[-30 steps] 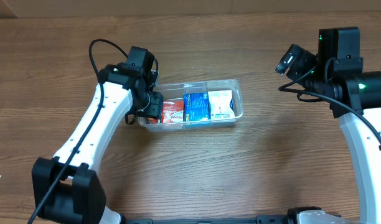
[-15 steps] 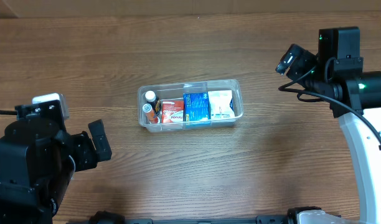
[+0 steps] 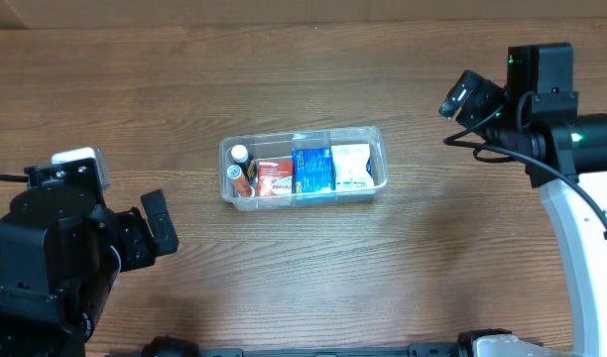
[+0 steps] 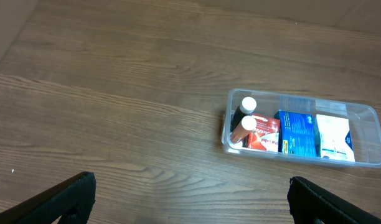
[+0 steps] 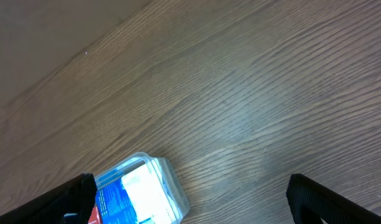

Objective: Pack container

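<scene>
The clear plastic container (image 3: 381,149) lies mid-table, long side left to right. Inside, from left to right, are two small bottles (image 3: 241,167), a red box (image 3: 275,177), a blue box (image 3: 312,170) and a white box (image 3: 351,167). My left gripper (image 3: 155,228) is open and empty at the lower left, far from the container (image 4: 228,140); its fingers (image 4: 60,199) frame bare wood. My right gripper (image 3: 472,99) is open and empty, raised at the right, up and to the right of the container (image 5: 169,183).
Brown wooden tabletop (image 3: 303,278) all round the container. A lighter strip runs along the table's far edge (image 3: 284,10). Both arm bases stand at the near edge, left and right.
One second ago my left gripper was at the container's left end. It has pulled back to the lower left, and the two bottles now show there. The right arm has not moved.
</scene>
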